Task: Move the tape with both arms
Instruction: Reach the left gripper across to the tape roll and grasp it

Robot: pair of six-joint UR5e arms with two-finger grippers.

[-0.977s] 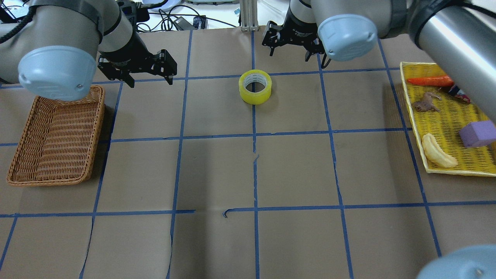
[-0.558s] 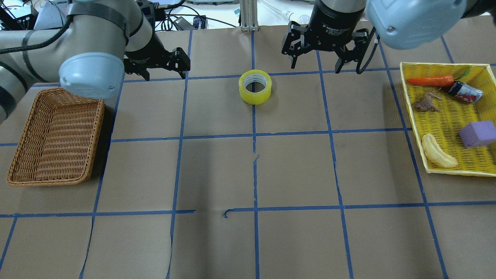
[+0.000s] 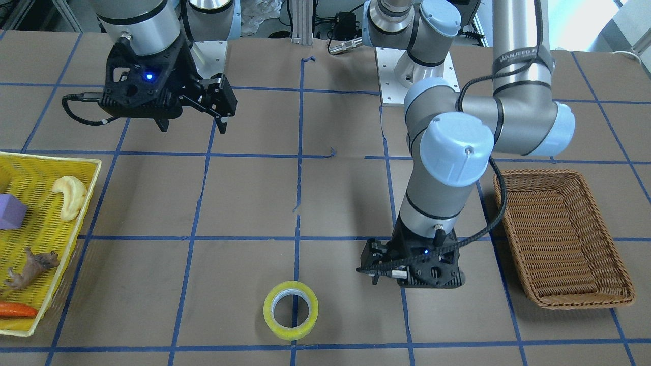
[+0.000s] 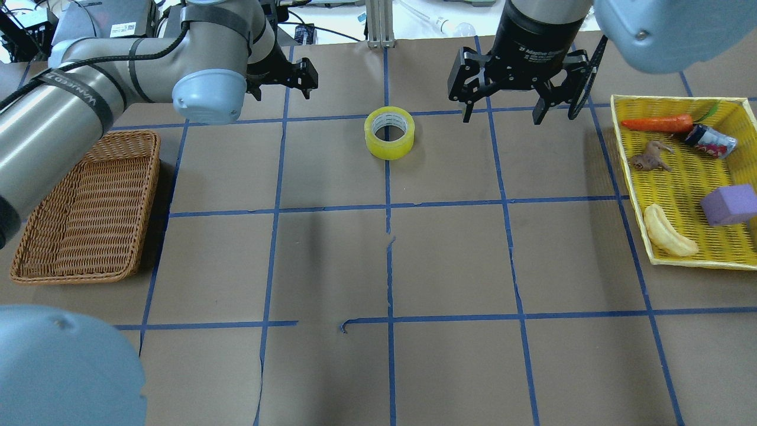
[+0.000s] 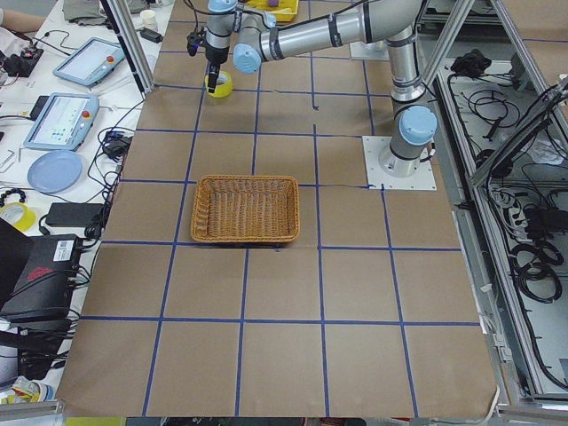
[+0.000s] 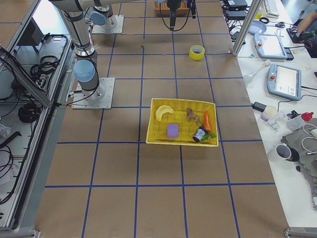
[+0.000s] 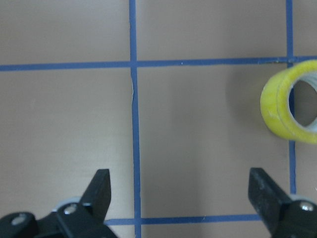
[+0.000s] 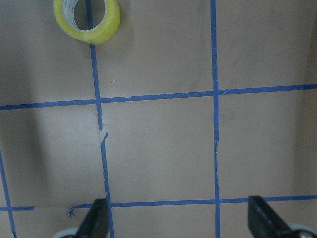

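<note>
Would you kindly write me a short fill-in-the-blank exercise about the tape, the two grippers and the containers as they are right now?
1. The tape lies flat with its hole facing ____.
2. The left gripper and the right gripper are both ____ and hold nothing.
3. The carrot lies in the ____ tray.
4. The wicker basket stands on the robot's ____ side.

Missing words: up; open; yellow; left.

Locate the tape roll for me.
In the overhead view the tape lies flat on the central blue line, toward the far side, between the left tool and the right tool, held by neither.
</note>
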